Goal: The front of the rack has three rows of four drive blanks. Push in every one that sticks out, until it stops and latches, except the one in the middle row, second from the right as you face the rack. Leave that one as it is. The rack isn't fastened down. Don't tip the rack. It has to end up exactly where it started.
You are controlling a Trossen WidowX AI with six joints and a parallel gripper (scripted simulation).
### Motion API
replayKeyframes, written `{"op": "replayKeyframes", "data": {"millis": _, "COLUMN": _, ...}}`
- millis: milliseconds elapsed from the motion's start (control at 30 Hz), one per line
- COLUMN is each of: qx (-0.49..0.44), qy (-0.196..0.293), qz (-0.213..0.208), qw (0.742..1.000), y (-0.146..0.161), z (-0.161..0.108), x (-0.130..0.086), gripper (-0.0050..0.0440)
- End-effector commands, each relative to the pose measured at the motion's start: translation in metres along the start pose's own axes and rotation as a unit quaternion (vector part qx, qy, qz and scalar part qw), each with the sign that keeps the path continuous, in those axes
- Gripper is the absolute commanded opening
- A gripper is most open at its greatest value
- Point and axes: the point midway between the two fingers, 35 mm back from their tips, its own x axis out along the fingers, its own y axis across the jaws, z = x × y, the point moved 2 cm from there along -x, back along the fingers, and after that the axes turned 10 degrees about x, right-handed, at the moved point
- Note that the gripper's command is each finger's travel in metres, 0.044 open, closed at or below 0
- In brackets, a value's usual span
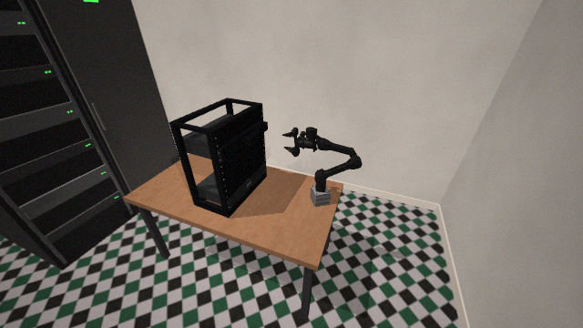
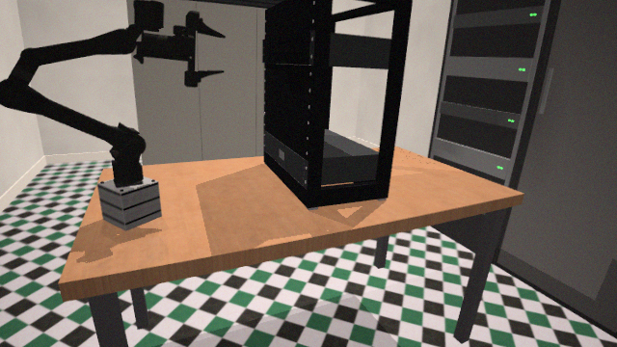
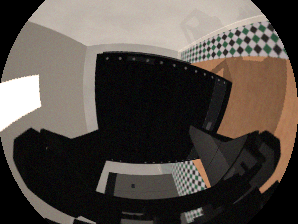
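Note:
A black open-frame rack stands on the wooden table, its dark front face turned toward the arm. It also shows in the exterior view and fills the wrist view. A blank near the top of the front sticks out a little; the single blanks are too dark to tell apart. My gripper is open and empty, held level near the rack's top, a short gap in front of the face. In the exterior view the gripper points at the upper front.
The arm's grey base block sits at the table's right end. A tall dark server cabinet stands on the floor to the left of the table. Walls close in behind and to the right.

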Motion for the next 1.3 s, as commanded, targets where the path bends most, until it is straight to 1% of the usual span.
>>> {"op": "replayKeyframes", "data": {"millis": 0, "qx": 0.015, "qy": -0.014, "qz": 0.020, "qw": 1.000, "y": 0.011, "z": -0.007, "x": -0.001, "gripper": 0.0440}}
{"op": "replayKeyframes", "data": {"millis": 233, "qx": 0.032, "qy": -0.023, "qz": 0.035, "qw": 0.999, "y": 0.016, "z": -0.015, "x": -0.001, "gripper": 0.0440}}
{"op": "replayKeyframes", "data": {"millis": 500, "qx": 0.041, "qy": -0.027, "qz": 0.041, "qw": 0.998, "y": 0.019, "z": -0.018, "x": -0.002, "gripper": 0.0440}}
{"op": "replayKeyframes", "data": {"millis": 1267, "qx": 0.044, "qy": -0.029, "qz": 0.043, "qw": 0.998, "y": 0.020, "z": -0.020, "x": -0.003, "gripper": 0.0440}}
